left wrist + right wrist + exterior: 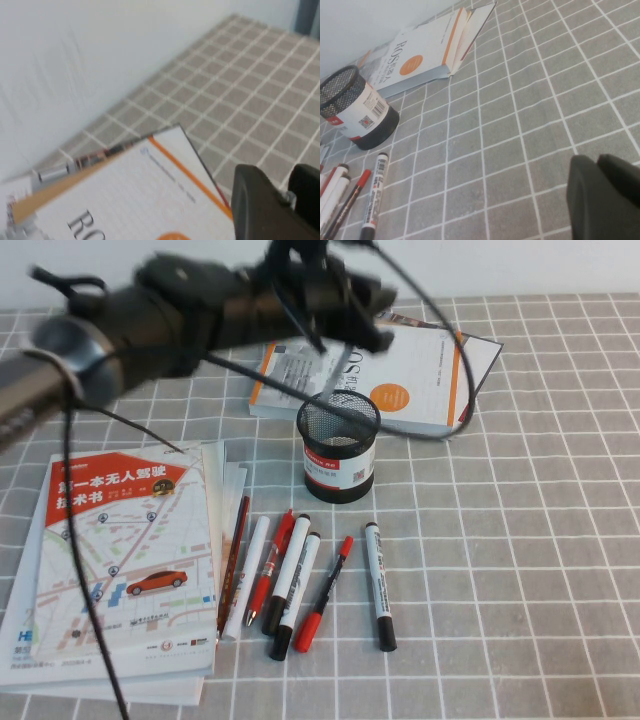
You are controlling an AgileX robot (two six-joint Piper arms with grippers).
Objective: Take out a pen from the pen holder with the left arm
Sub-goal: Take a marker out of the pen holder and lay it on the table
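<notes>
The jaws of the left gripper (340, 305) stand narrow, its fingers (260, 205) almost together. Whether anything is pinched between them I cannot tell. It hangs high over the far book (420, 370). The holder (338, 450) stands upright below it and a little nearer, mouth up. A pen shows above its rim. Several pens (300, 580) lie in a row on the table (520, 540) near of the holder, long axes running near to far. A pick would likely call for a straight drop into the mouth. The right gripper (599, 195), jaws pressed together, hovers over bare table well to the right, so the left arm is nearer.
</notes>
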